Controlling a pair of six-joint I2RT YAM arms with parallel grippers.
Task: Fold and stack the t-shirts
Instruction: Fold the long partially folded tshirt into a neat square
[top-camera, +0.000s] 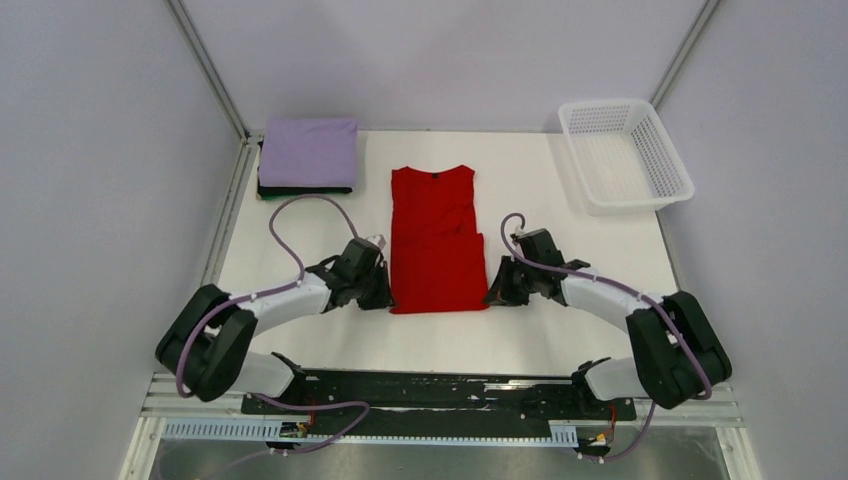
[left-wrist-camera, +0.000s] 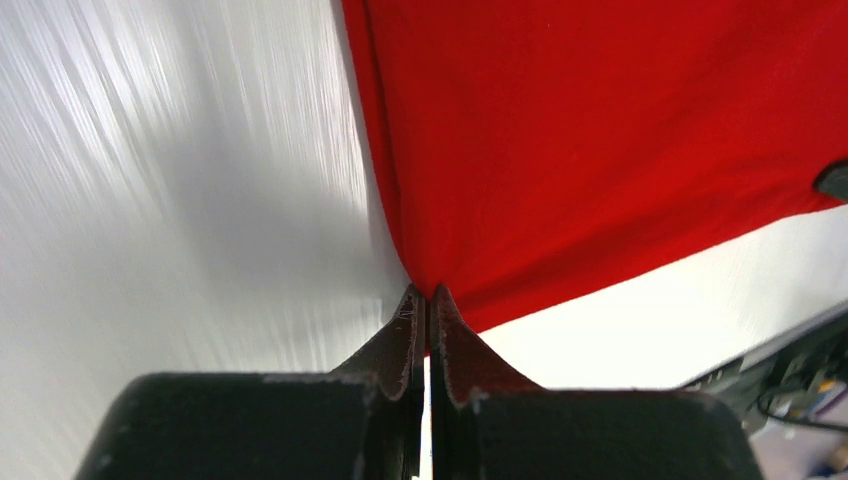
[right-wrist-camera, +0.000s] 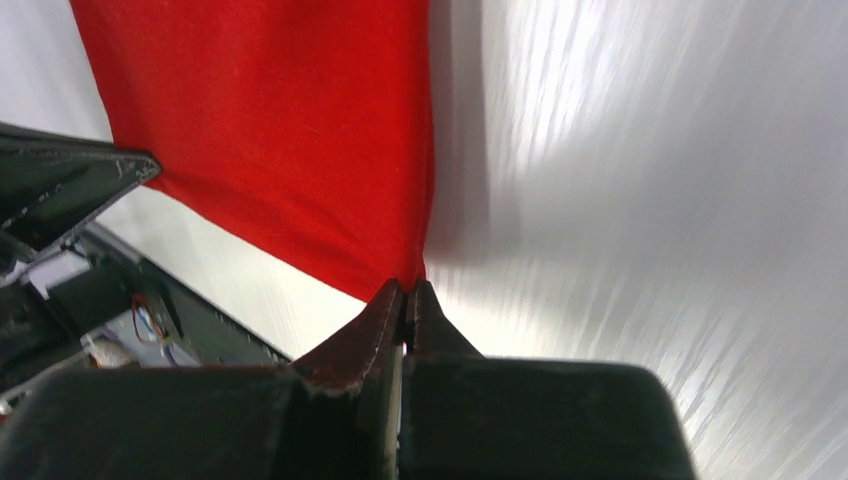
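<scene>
Your left gripper (top-camera: 386, 298) and right gripper (top-camera: 493, 296) each clamp tight on a near corner of the red t-shirt (top-camera: 436, 235). It lies flat on the table (top-camera: 600, 260), its length running straight away from you.

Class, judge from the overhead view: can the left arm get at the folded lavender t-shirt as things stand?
Probably not: the left gripper is shut on a corner of the red t-shirt. Once released, only bare table lies before the lavender t-shirt.
</scene>
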